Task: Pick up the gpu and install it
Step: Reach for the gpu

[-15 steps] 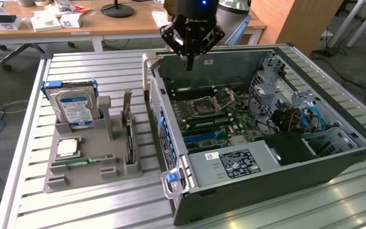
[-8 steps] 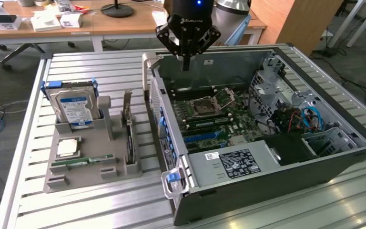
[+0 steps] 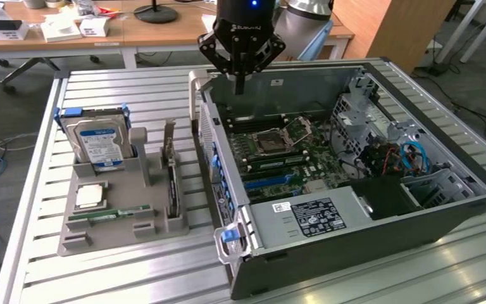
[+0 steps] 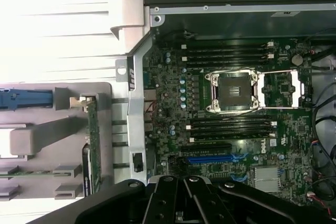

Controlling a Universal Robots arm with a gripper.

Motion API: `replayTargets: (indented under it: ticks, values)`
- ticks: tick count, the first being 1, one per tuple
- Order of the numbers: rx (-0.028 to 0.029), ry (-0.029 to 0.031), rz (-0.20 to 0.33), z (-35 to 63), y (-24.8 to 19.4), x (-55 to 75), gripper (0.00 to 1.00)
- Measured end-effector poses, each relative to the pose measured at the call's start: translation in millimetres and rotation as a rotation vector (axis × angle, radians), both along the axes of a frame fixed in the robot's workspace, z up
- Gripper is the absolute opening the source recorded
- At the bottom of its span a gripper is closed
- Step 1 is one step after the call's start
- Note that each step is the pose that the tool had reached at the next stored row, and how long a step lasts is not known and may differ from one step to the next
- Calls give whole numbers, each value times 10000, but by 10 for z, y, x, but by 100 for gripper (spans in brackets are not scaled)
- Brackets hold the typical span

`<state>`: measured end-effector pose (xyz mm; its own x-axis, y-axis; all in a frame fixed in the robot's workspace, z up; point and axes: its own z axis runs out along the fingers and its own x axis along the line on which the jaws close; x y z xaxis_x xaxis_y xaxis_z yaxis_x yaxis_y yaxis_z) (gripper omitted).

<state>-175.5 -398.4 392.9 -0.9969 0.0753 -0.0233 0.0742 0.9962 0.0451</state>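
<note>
black fingers (image 3: 240, 82) pressed together, empty, over open grey computer case (image 3: 353, 253) | thin dark edge-on gpu (image 3: 171, 174) in grey tray (image 3: 99, 237), exterior view's left | likely best: straddle top edge squarely

Closed pincer (image 4: 182, 187) over motherboard (image 4: 173, 87) — gpu (image 4: 93, 140) edge-on in gray holder (image 4: 47, 135)
</note>
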Motion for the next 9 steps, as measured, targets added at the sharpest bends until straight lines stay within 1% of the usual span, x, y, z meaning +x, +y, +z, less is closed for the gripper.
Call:
replayTargets:
  ticks: [9]
  values:
    - [0, -1, 1, -1, 1, -130, 11]
